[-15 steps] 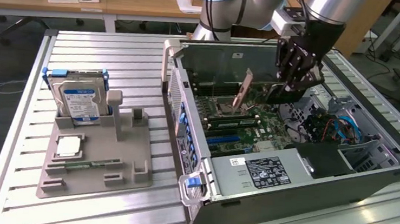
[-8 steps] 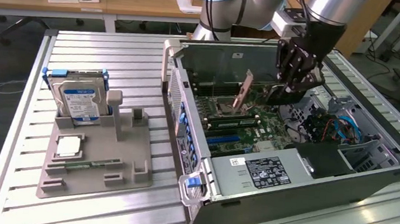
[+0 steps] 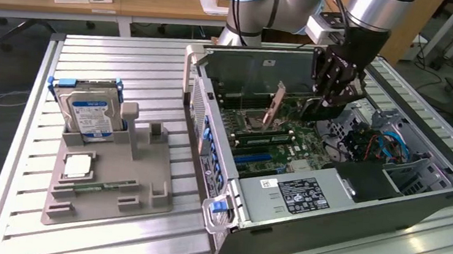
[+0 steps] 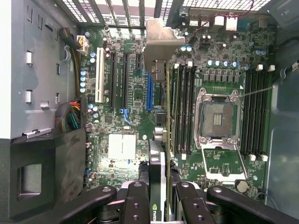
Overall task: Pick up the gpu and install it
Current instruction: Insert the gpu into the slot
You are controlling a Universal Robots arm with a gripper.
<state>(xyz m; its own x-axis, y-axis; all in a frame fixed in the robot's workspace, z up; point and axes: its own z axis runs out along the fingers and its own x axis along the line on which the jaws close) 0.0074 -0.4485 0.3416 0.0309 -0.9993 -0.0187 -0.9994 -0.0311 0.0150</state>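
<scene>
Exterior view, dial centred on the open computer case (image 3: pixel 328 205): the robot arm (image 3: pixel 380 17) came in from 12 o'clock, with the jaws down inside the case just above the dial centre. The grey parts stand (image 3: pixel 111 175) sat on the bench (image 3: pixel 117 56) at 9 o'clock, well apart from the case. It carried the hard drive (image 3: pixel 88 113) upright at its far end, and a memory stick (image 3: pixel 106 185) lay flat nearer the camera.

Jaws: partly closed, clamped on the graphics card (image 4: pixel 160 154). The wrist view showed a finger (image 4: pixel 135 198) on each face of the card. The card was held on edge, with its pale metal bracket (image 4: pixel 161 44) at the end away from the jaws, towards the slotted rear wall of the case.

Card position: inside the case, over the motherboard (image 4: pixel 124 95). It ran alongside the blue slot (image 4: pixel 149 91) and the memory slots (image 4: pixel 182 109), and the processor socket (image 4: pixel 217 116) lay beyond those. Could not tell whether its lower edge touched the board.

Progress (judgement):
- Pick-up done. The card was off the stand and firmly gripped.
- Transfer to the case done. The card was roughly parallel to the slots.
- Seating not confirmed. The card looked to be riding above the board, not pressed home.
- Left to do: final line-up with the slot, pressing in and letting go.
</scene>
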